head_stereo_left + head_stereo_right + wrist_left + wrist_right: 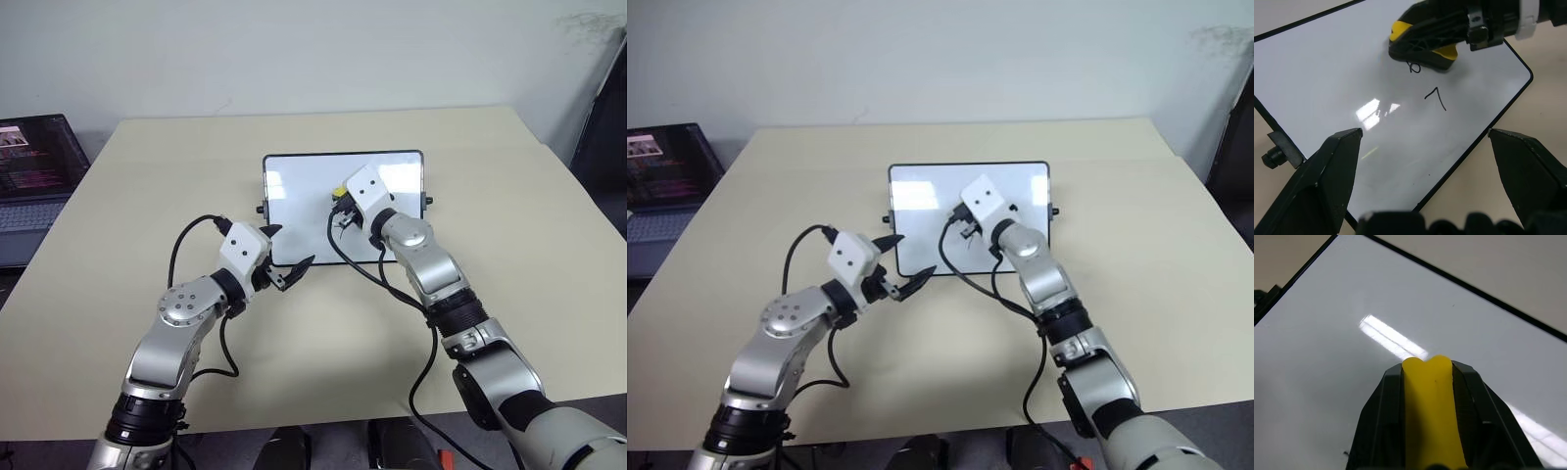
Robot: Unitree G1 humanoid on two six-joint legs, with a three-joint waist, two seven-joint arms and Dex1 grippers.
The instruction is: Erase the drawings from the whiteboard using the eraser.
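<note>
The right gripper (1428,396) is clamped on the yellow eraser (1431,411), its two black fingers (1378,421) pressed against the block's long sides. In the left wrist view the eraser (1422,41) sits low over the whiteboard (1327,83), its dark base right at the glossy surface, covering the upper part of the drawings (1425,83). Just under its edge a partly hidden digit peeks out, and below that a 7 stands clear in thin dark marker; whether the pad actually touches the board I cannot tell.

The left gripper (282,257) hovers over the board's near left corner with its fingers (299,269) spread wide apart, holding nothing.

The whiteboard (294,186) stands tilted up near the middle of the beige tabletop (147,166), black-framed with rounded corners and a small black knob (262,209) on each short side. Ceiling light glints off its surface beside the eraser.

Off the tabletop's far left edge stands an open laptop (34,162) with a dark screen showing pink text.
</note>
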